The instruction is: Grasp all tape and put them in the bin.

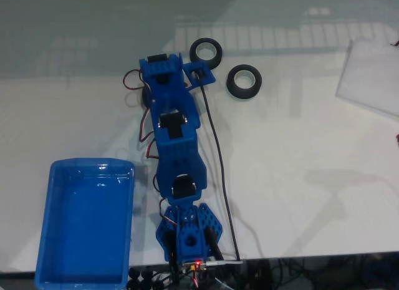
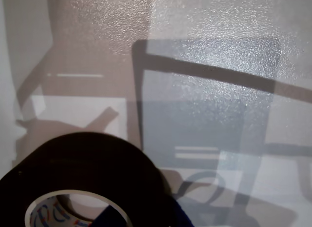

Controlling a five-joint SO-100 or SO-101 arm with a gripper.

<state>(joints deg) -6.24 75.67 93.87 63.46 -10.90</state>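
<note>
**Up top on the counter: two tape rolls out in the open**

Both rolls (image 1: 206,52) (image 1: 244,82) are black rings with pale cores, lying flat near the arm's (image 1: 174,134) far end. Wrist view has another black roll (image 2: 83,173) right up close. The tool is clenched on something. Blue bin (image 1: 43,240) sits bottom left. Counter (image 1: 299,178) is glossy white, throwing reflections.

Fixed view: bin (image 1: 84,224) set at seven o'clock on the table (image 1: 299,178), arm (image 1: 174,153) stretched from six toward twelve, two tape rolls (image 1: 206,51) (image 1: 244,82) at twelve to one, well apart from the bin, sheet (image 1: 371,78) at two.
</note>
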